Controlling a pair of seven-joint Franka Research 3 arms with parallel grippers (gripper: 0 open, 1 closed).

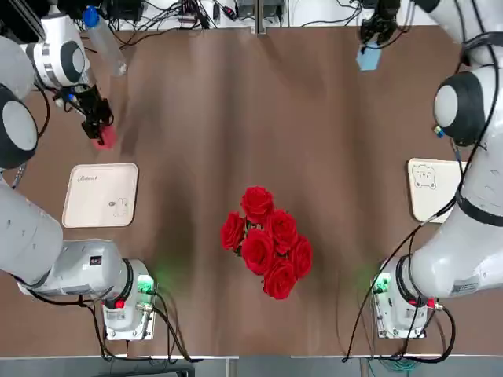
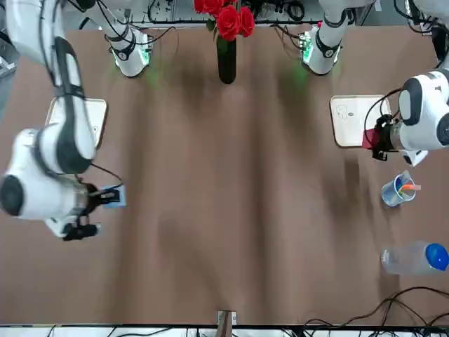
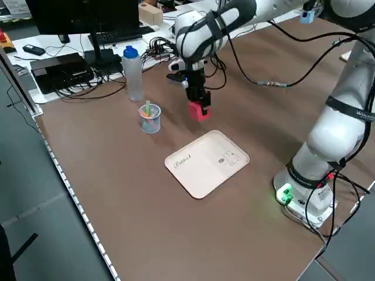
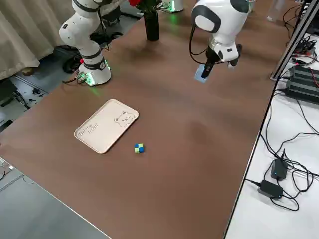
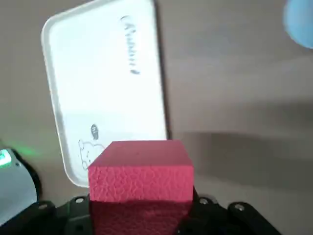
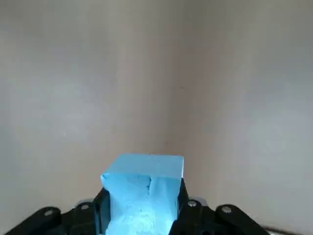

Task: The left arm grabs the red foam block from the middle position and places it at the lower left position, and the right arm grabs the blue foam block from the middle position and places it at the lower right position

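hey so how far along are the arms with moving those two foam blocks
Picking up looks done: the left gripper grips the red block and the right gripper the blue block. Carrying is in hand, with red held above the table beyond the left tray and blue out toward the far edge. Left to do: setting both down at the lower left and lower right.
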